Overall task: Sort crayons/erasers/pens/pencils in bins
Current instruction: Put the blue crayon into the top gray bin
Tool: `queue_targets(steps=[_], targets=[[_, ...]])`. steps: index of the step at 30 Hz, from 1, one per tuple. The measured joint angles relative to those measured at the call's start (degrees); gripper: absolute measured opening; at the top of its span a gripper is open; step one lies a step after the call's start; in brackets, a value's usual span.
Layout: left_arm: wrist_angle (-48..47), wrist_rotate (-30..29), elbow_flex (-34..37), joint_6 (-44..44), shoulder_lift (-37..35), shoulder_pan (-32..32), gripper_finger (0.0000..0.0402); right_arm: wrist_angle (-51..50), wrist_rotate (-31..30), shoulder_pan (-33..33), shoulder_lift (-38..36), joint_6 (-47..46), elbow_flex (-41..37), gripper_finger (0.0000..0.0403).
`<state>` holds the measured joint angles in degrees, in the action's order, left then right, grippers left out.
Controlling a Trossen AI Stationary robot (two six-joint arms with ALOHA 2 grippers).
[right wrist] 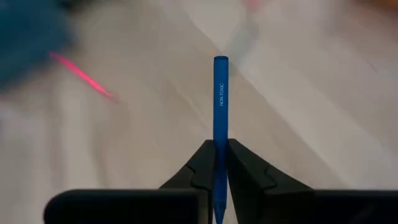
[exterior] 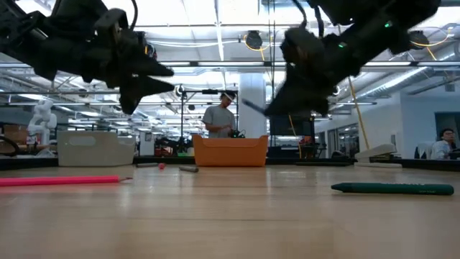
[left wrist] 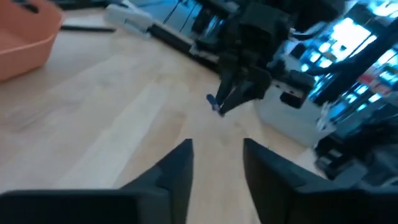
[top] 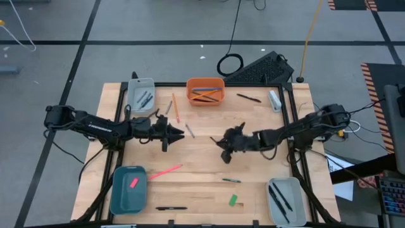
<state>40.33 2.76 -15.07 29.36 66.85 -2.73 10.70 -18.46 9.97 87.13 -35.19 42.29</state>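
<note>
Right gripper (top: 225,152) at centre of high view, lifted off the bench (top: 202,183), jaws clamped on a blue crayon (right wrist: 220,106) marked NON TOXIC, stick jutting straight out past the fingertips in right wrist view. Left gripper (top: 183,132) left of centre, also raised, jaws narrowly parted with nothing between, fingers (left wrist: 177,171) seen apart in left wrist view. Orange bin (top: 205,91) at upper centre of high view, holding several long sticks, colours hard to sort. Pale grey bin (top: 141,93) at upper left with dark sticks inside. Teal bin (top: 129,189) at lower left, pink eraser (top: 133,183) lying in it. Second pale grey bin (top: 285,200) at lower right, two black pens (top: 279,197) in it. Loose on bench: pink pencil (top: 166,171) just right of teal bin, orange pencil (top: 175,109) left of orange bin, short grey stick (top: 190,130) near left gripper tip, black pen (top: 249,97) right of orange bin, dark green stick (top: 231,180) lower centre, green eraser (top: 233,200) below it, black pen (top: 171,208) along bottom edge. Person (exterior: 218,118) standing behind orange bin in low view, far back in the room
</note>
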Motion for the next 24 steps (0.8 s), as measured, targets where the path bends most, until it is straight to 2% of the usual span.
queue_targets(steps=[4,8,12,15,20,24], targets=[[4.67,0.0,-0.11,0.21,0.02,1.19,0.018,25.87,8.17,-4.6,-0.04,10.3,-5.12,0.0024],[12.71,-1.88,-0.35,-3.15,0.04,2.27,0.0198,38.43,14.34,-7.65,0.0,16.96,-6.84,0.0023],[13.0,-2.92,-4.65,-7.68,2.37,2.47,0.0191,42.68,18.29,-8.92,-0.06,21.13,-6.84,0.0023],[11.69,-1.49,-10.2,-10.71,7.07,2.47,0.018,43.93,20.0,-9.26,-0.05,22.81,-6.84,0.0023],[10.17,1.73,-17.59,-14.2,13.73,2.47,0.0173,44.71,20.27,-9.16,-0.05,25.76,-6.84,0.0023],[9.9,2.09,-21.05,-14.92,16.76,2.45,0.0172,45.28,22.0,-8.88,-0.07,27.45,-6.82,0.0023]])
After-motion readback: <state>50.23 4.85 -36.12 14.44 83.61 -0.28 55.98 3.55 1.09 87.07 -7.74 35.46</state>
